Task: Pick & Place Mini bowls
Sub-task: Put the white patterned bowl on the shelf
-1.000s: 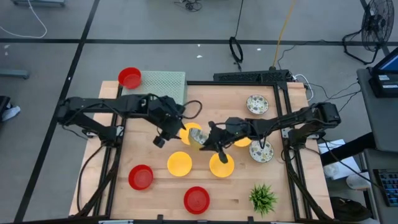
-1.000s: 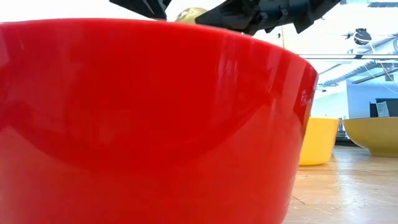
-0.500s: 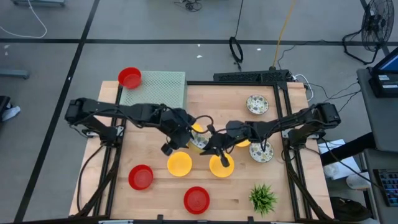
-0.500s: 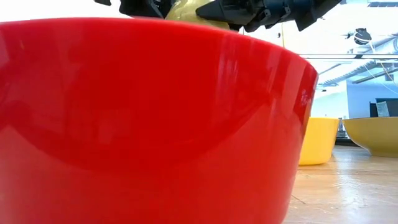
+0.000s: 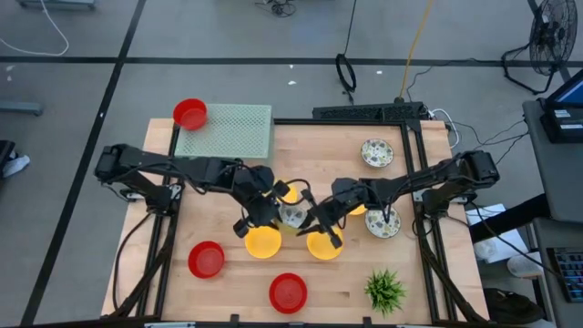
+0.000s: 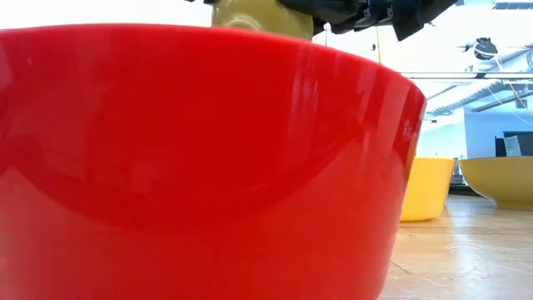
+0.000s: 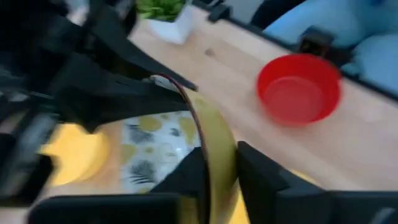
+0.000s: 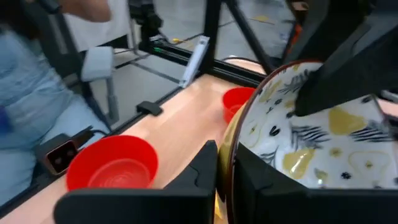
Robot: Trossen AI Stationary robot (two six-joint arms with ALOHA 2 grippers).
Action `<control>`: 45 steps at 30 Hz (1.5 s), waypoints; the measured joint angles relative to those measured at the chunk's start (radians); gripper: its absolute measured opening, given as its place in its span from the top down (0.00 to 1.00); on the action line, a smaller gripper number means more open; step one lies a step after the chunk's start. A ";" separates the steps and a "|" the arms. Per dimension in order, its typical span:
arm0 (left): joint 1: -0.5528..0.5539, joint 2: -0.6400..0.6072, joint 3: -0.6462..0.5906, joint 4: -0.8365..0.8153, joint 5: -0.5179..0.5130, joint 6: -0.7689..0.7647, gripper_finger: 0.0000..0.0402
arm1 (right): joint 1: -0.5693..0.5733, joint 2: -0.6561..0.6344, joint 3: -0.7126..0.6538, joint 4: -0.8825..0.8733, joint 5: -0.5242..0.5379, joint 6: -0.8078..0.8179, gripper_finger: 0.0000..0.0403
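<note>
Wooden table (image 5: 228,278), mid-surface: a patterned mini bowl (image 5: 291,216) hangs between both arms, tipped on edge. Only the wrist views settle the grips: the left gripper (image 7: 219,163) is closing on its rim from one side, the right gripper (image 8: 226,163) clamps the opposite rim. From above, both arms reach inward, elbows out, meeting over two yellow bowls (image 5: 263,241). At table height, a red bowl (image 6: 200,158) near the front edge blocks nearly everything behind it.
</note>
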 joint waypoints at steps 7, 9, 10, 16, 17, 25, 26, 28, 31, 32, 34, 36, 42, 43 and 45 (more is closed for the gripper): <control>0.017 0.019 -0.004 0.030 0.145 -0.084 0.95 | 0.004 -0.005 0.001 0.023 0.020 -0.094 0.90; 0.016 0.025 -0.005 0.034 0.150 -0.095 0.94 | 0.004 -0.005 0.001 0.032 0.028 -0.094 0.86; 0.016 0.025 -0.005 0.034 0.151 -0.098 0.94 | 0.004 -0.005 0.001 0.037 0.028 -0.086 0.83; 0.014 0.027 -0.004 0.042 0.132 -0.143 0.97 | 0.002 -0.003 0.000 0.050 0.036 -0.080 0.68; 0.014 0.027 -0.004 0.045 0.124 -0.161 0.97 | 0.001 -0.003 0.000 0.049 0.039 -0.078 0.66; 0.010 0.027 -0.001 0.052 0.052 -0.259 0.96 | -0.017 -0.083 0.000 -0.054 0.054 0.050 0.55; 0.010 0.027 -0.001 0.052 0.037 -0.261 0.97 | -0.022 -0.103 -0.001 -0.076 0.054 0.063 0.55; 0.011 0.027 -0.001 0.052 0.004 -0.285 0.97 | -0.027 -0.152 -0.001 -0.119 0.073 0.074 0.54; 0.012 0.027 -0.001 0.045 -0.045 -0.321 0.96 | -0.028 -0.232 -0.001 -0.192 0.153 0.072 0.55; 0.012 0.027 -0.001 0.044 -0.066 -0.328 0.96 | -0.028 -0.254 -0.001 -0.214 0.179 0.069 0.55; 0.012 0.027 -0.001 0.040 -0.129 -0.329 0.94 | -0.028 -0.298 -0.001 -0.262 0.222 0.070 0.56; 0.011 0.018 -0.001 0.018 -0.221 -0.334 0.94 | -0.027 -0.332 0.000 -0.293 0.265 0.074 0.56; 0.032 -0.055 -0.001 -0.086 -0.482 -0.378 0.97 | -0.026 -0.383 -0.001 -0.395 0.405 0.074 0.57; 0.039 -0.075 -0.001 -0.113 -0.515 -0.397 0.97 | -0.026 -0.385 -0.001 -0.406 0.428 0.074 0.57; 0.056 -0.107 -0.001 -0.188 -0.585 -0.438 0.95 | -0.026 -0.386 -0.001 -0.415 0.467 0.074 0.58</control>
